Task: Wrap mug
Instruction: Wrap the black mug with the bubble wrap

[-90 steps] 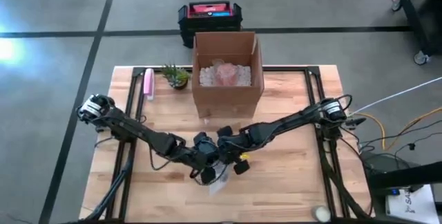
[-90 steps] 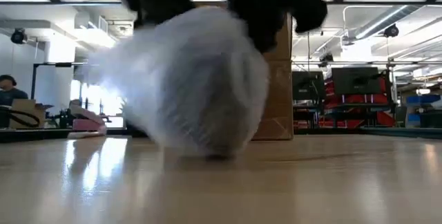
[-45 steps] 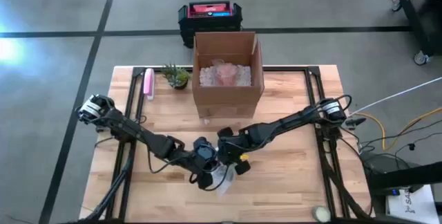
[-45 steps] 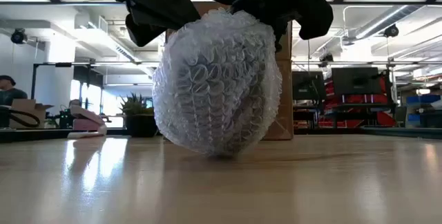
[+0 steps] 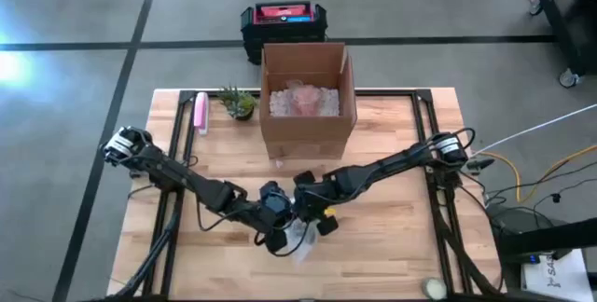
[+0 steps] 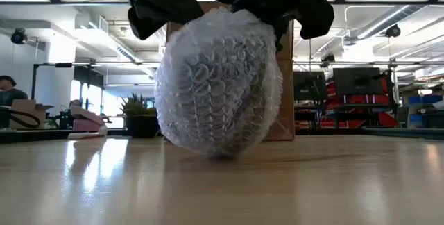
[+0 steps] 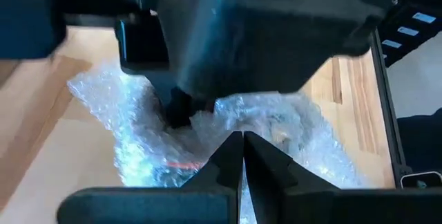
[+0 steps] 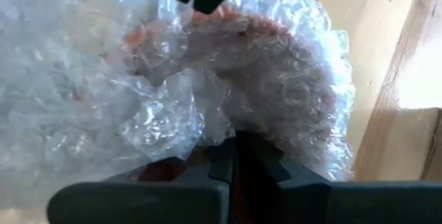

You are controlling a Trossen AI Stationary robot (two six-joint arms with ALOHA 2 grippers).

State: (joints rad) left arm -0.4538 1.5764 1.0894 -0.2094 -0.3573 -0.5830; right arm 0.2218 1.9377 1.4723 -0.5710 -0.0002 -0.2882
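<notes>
Wooden table (image 5: 392, 237): bubble-wrapped mug (image 6: 218, 82) stands at middle; only right gripper (image 5: 306, 211) pinches its wrap.

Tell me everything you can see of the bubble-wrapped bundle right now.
The bubble-wrapped bundle is a rounded, translucent white lump of bubble wrap, resting on the wooden table in front of the cardboard box. Orange-pink shows faintly through the wrap in the wrist views. The left tool and right tool press in from above, only the right one pinching loose wrap at its top.
</notes>
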